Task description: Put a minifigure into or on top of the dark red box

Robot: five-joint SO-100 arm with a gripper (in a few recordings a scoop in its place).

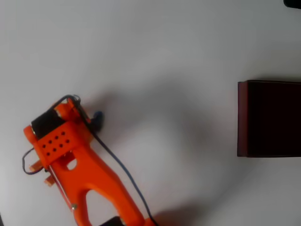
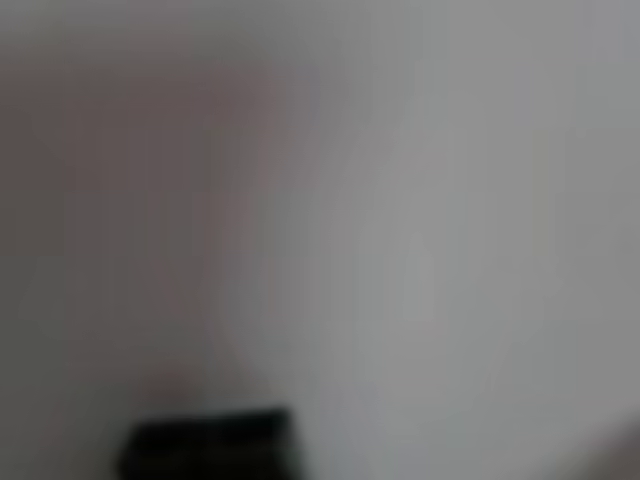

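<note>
At the left of the white desk [image 1: 155, 52], picking-up step: orange tool [image 1: 87, 117] low beside tiny blue minifigure [image 1: 97, 116], grip state not clear, next needing a lift across to the far-off dark red box [image 1: 243, 117].

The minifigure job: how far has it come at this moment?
Nothing looks finished: the dark red box at the right of the overhead view shows only a dark interior. Not yet in hand: the orange arm's gripper sits at the small blue minifigure on the left; its jaws are hidden. Left: grip it, carry it across and release.
</note>
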